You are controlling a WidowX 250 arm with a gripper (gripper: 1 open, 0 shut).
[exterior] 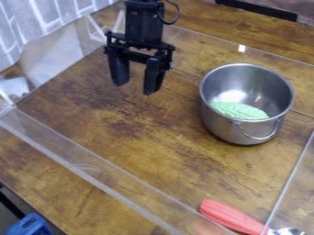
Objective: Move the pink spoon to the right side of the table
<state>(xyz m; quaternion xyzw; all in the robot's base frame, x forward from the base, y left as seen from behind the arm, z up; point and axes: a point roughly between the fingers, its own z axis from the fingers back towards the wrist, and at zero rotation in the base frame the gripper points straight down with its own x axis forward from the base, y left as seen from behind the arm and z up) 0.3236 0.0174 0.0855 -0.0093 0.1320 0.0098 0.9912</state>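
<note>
The pink spoon (237,218) lies at the bottom right edge of the view, its coral handle pointing up-left and a small silvery end at the lower right, partly cut off. My black gripper (136,84) hangs open and empty over the upper left of the brown wooden table (135,128), far from the spoon. Its two fingers point down, apart, above the wood.
A silver pot (248,102) with green contents stands at the right of the table. Clear acrylic walls (86,165) edge the tabletop along the front and left. A blue object (28,227) sits at the bottom left corner, outside the wall.
</note>
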